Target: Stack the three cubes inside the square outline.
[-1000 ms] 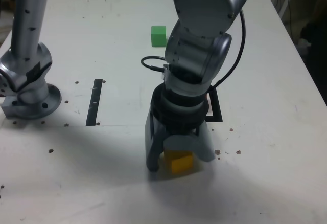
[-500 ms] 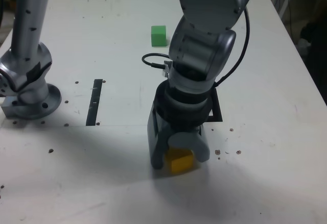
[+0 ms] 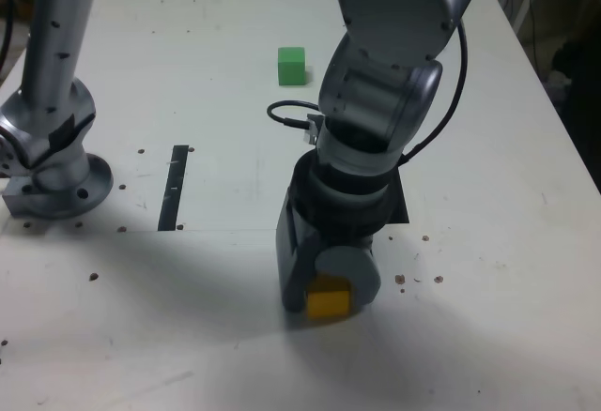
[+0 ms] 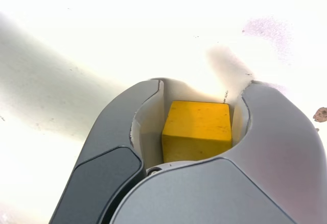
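The gripper was low over the near part of the white table, its jaws partly open and standing on opposite sides of the yellow cube. From where I stood, firm hold could not be confirmed; the wrist view showed narrow clearance beside the cube's upper edges—contact lower down could not be determined. The green cube sat farther back, to the left of the arm in the exterior view, with open surface along its left edge. The square outline was mostly concealed behind the arm—one black corner showed. The straight black strip lay well apart, between the grey base and the gripper.
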